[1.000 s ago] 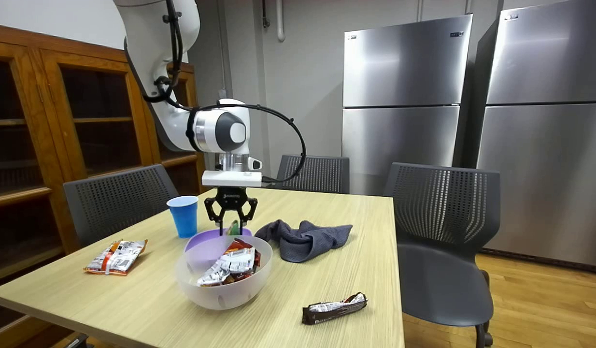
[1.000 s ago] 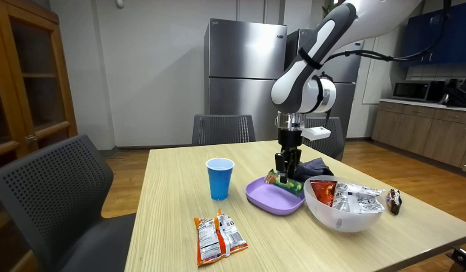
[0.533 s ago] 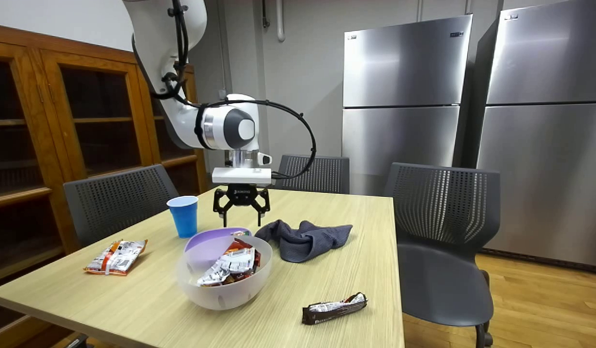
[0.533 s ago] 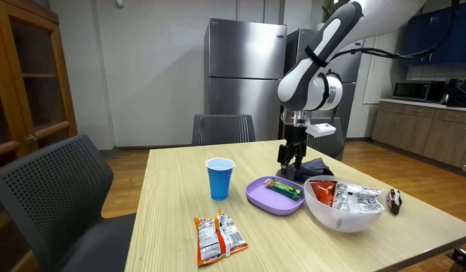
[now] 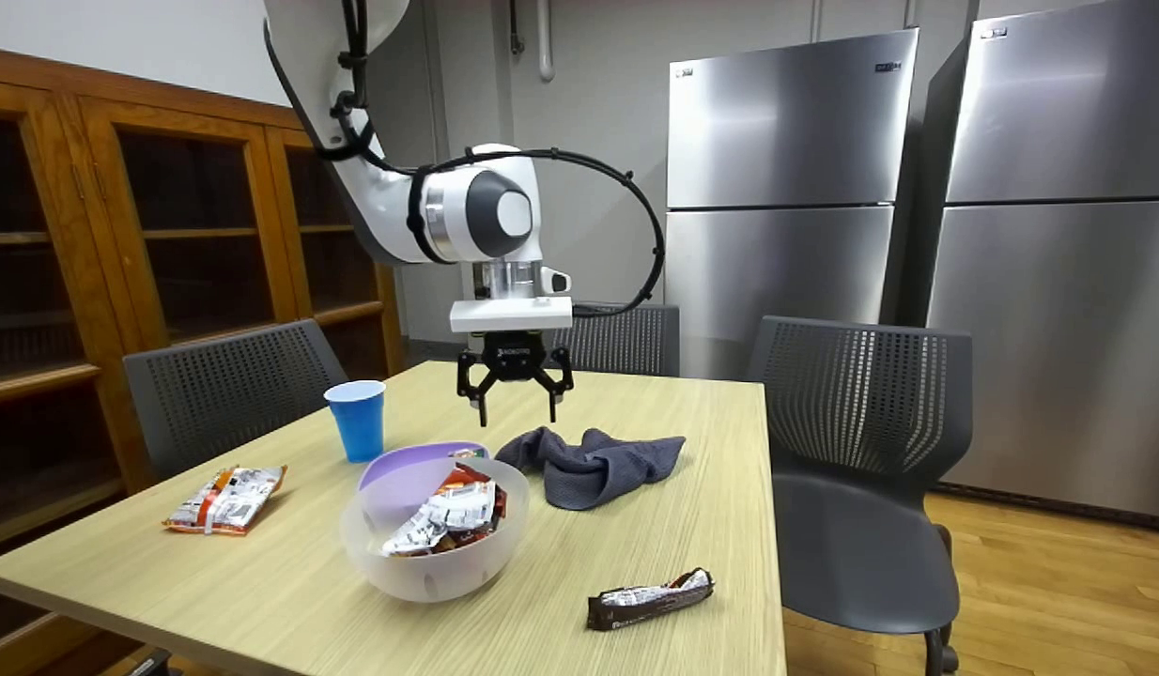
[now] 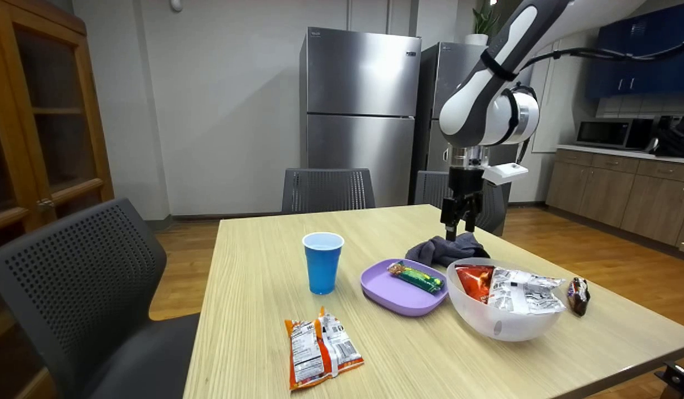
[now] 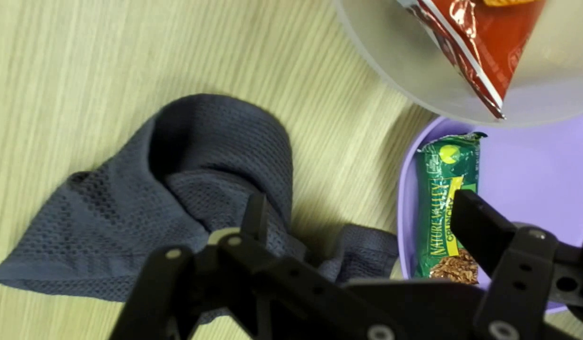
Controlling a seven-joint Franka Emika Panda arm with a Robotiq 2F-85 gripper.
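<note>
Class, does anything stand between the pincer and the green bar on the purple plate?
Nothing visible does: the green bar lies uncovered on the purple plate, and the open pincer hangs higher, near the dark cloth.

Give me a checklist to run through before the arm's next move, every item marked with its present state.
1. Gripper open, with nothing between its jaws: ok.
2. Green granola bar lying inside the rim of the purple plate: ok.
3. Gripper well above the grey cloth: ok.
4. Translucent bowl standing apart from the plate: cannot tell; its rim overlaps the plate in the wrist view.
5. Blue cup upright: ok.
6. Table free of loose packets: not ok; an orange-and-white packet and a dark-wrapped bar lie on it.
</note>
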